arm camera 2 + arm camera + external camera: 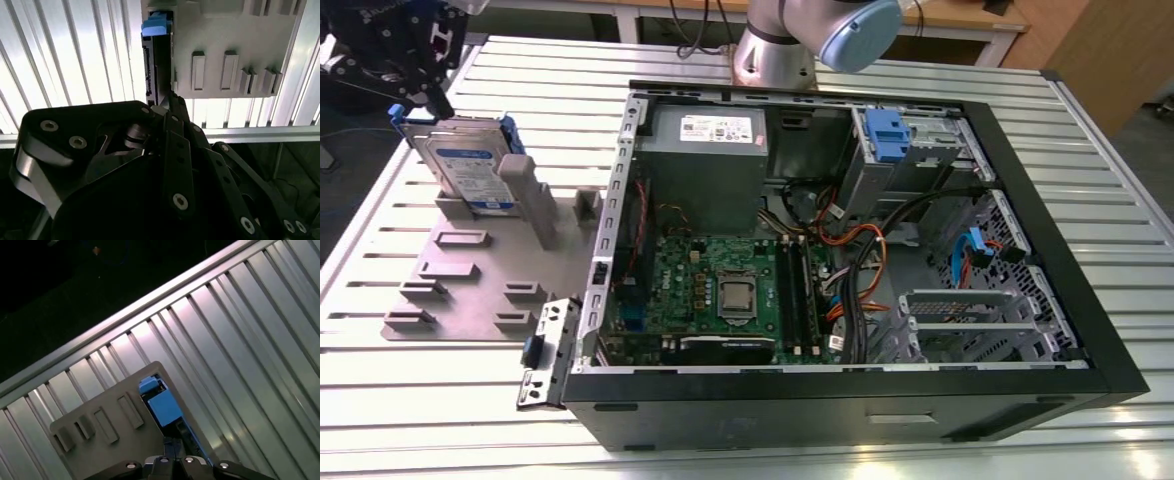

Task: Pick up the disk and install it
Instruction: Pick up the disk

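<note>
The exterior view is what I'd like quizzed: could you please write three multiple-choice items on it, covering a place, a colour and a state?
1. Where is the flat silver-metal disk with blue side rails?
A. Standing in the grey plastic holder plate at the exterior view's left
B. Lying in a drawer
C. Hanging from a hook

2. What colour is the plastic clip in the drive bay of the black computer case?
A. Red
B. Blue
C. Yellow

3. What state is that case in?
A. Closed
B. Wrapped in foil
C. Open, side panel off

Answers: 1 A, the disk stands upright in a slot of the plate; 2 B, the clip is plainly blue against the grey bay; 3 C, the green motherboard lies exposed.
</note>
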Robot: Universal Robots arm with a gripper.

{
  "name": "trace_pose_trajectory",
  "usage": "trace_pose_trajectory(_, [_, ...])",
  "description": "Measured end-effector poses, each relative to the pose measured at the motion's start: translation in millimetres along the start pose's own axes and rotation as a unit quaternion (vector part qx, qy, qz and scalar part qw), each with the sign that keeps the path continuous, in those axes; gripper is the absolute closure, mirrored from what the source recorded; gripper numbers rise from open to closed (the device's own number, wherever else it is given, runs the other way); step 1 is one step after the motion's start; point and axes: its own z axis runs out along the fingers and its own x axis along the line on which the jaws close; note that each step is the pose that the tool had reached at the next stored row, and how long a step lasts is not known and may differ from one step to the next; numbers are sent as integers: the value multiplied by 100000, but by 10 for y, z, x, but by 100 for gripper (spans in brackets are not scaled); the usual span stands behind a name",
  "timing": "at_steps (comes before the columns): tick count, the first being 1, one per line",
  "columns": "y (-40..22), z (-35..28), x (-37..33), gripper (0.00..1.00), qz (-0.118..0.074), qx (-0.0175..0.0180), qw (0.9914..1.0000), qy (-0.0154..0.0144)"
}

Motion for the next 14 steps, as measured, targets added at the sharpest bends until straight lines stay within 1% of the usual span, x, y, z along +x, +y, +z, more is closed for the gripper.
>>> trace_pose_trajectory(2, [0,3,0,89,-1796,-44,99984,77])
trace_pose_trajectory(3, [0,4,0,89,-2750,-69,99962,118])
trace_pose_trajectory(5, [0,6,0,89,-4543,-114,99896,204])
trace_pose_trajectory(7, [-1,8,0,89,-6328,-157,99799,281])
trace_pose_trajectory(9, [-1,10,0,89,-8111,-200,99670,361])
trace_pose_trajectory(12, [-1,13,0,89,-10793,-266,99414,482])
trace_pose_trajectory(14, [-1,15,1,89,-12430,-312,99222,543])
